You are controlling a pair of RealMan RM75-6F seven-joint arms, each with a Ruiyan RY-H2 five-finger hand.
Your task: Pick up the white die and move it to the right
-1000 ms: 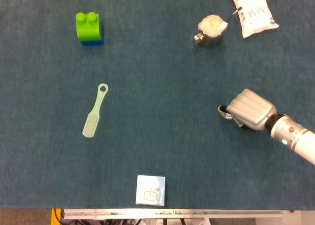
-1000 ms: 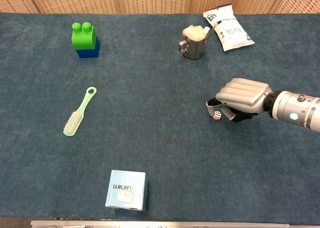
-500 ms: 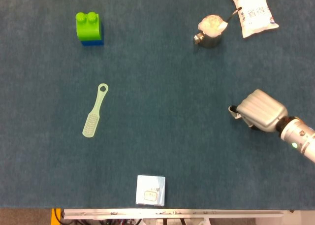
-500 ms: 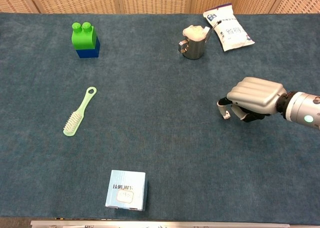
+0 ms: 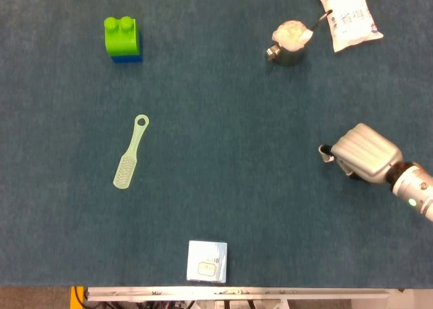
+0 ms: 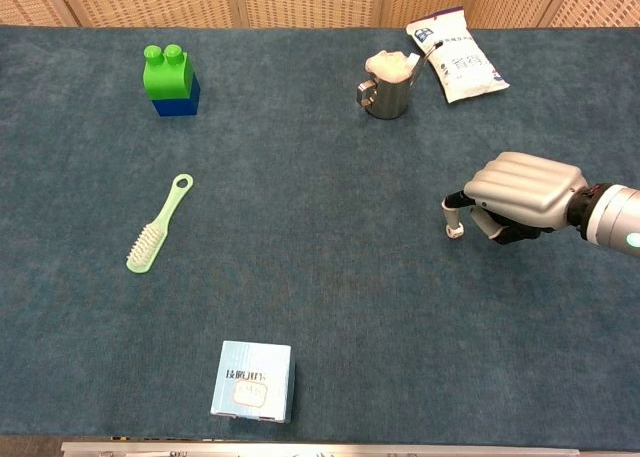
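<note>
The white die (image 6: 456, 231) shows as a small pale cube pinched at the fingertips of the right hand (image 6: 520, 195), over the right part of the table (image 6: 320, 307), about midway between its far and near edges. In the head view only a pale speck shows at the same fingertips, so that view does not confirm the hold. The hand is curled knuckles-up, clamped on the die at its leftward tip; whether the die is clear of the cloth or touching it, I cannot tell. The left hand is not in view.

The likeliest trouble is the die slipping out: the hold looks like a fingertip pinch on a small, smooth cube, and a jolt or a slight easing of the fingers during travel could drop it, after which it may roll. If carried too low, it could catch on the cloth and twist out of the pinch.

Well toward the far edge stand a metal cup (image 6: 386, 90) with white contents and a white packet (image 6: 456, 67) near the far right corner; both seem outside a straight rightward path. The green brush (image 6: 158, 225), green-and-blue block (image 6: 169, 79) and pale blue box (image 6: 252, 380) lie far to the left.
</note>
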